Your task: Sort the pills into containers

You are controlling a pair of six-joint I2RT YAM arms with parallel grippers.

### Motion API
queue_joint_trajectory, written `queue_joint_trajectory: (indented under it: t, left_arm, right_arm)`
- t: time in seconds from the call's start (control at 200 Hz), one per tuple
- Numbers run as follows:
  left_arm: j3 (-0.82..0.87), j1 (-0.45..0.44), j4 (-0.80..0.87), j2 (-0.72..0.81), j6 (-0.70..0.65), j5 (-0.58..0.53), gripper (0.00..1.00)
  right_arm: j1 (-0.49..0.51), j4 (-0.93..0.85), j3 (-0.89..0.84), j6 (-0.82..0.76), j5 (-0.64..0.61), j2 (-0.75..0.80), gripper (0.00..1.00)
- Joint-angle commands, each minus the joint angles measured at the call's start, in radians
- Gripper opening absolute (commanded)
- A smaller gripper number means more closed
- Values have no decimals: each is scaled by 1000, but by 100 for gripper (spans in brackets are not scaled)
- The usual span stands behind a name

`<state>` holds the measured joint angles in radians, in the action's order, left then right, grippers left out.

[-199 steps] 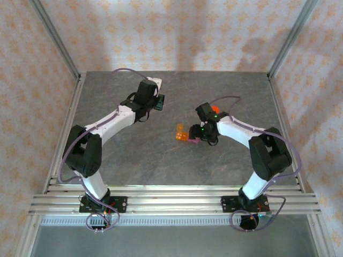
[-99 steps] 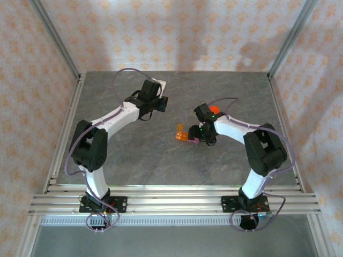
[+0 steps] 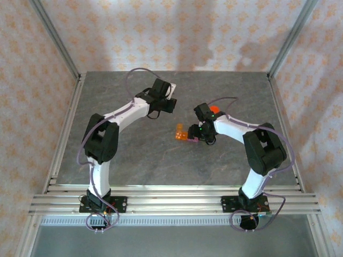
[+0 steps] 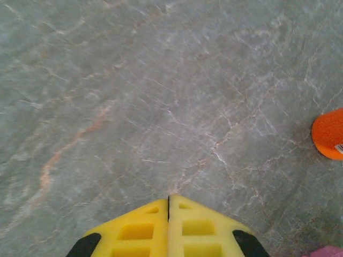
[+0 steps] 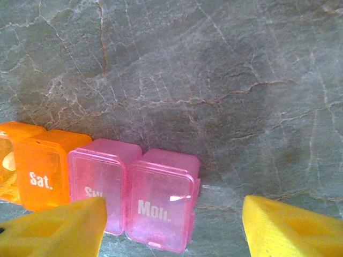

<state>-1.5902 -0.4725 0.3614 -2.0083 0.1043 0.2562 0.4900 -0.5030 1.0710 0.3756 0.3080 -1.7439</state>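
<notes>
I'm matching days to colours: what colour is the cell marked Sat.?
Orange. The Sat. cell shows best in the right wrist view.

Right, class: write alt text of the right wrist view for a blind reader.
A strip of containers, an orange Sat. cell beside two pink cells, lies on a grey marbled table; the right end effector hangs open over it.

Grey marbled table, pill containers, orange bottle
</notes>
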Motion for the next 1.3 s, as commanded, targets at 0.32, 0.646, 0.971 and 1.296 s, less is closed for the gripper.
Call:
queue_joint_trajectory:
  t: [0.32,0.646,0.971,1.296]
  left_arm:
    - [-175,-58,250,-152,-35,70,0]
    - [-199,-71,331,-184,-66,103,0]
    - [-202,-79,362,-184,-72,168,0]
    - [-160,-91,369,-134,-63,215,0]
  right_arm:
    - [-7,11,-39,35,-40,-27,66]
    - [-7,23,-51,45,-36,-33,66]
    - [-6,34,-60,50,-32,-37,65]
    - [-7,41,-58,55,-29,-51,65]
